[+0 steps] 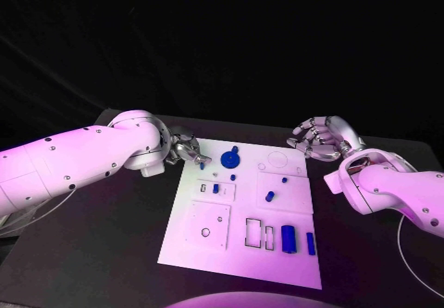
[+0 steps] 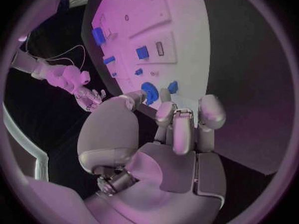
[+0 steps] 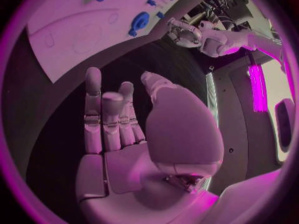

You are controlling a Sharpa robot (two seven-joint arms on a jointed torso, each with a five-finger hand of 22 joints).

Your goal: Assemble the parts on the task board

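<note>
Reaching over the board's [image 1: 236, 256] far left corner, the left hand [image 1: 183, 151] hovers with fingers slightly curled and apart, holding nothing; its fingertips [image 2: 165, 112] sit just beside a small blue peg [image 1: 202, 165] near the board's edge. To my eye the step in hand is picking up that peg, or the round blue disc [image 1: 230, 158] next to it. Doing it well calls for lowering the thumb and one finger on either side of the small piece, squarely, so it does not skid over the smooth white plate, and closing only once both tips touch it. The disc lies close by, so the fingers should stay clear of it.

The right hand [image 1: 317, 139] waits off the board's far right corner, over the table [image 1: 102, 244], fingers loosely extended and apart, empty.

Other blue parts lie spread over the board: small ones near the middle [image 1: 270, 196], a cylinder [image 1: 289, 239] and a slim bar [image 1: 311, 243] toward the near right. Rectangular slots [image 1: 253, 232] and a round hole [image 1: 205, 231] stand unfilled, so most of the assembly seems yet to be done.

The table is black and matte, with dark drapery behind it
</note>
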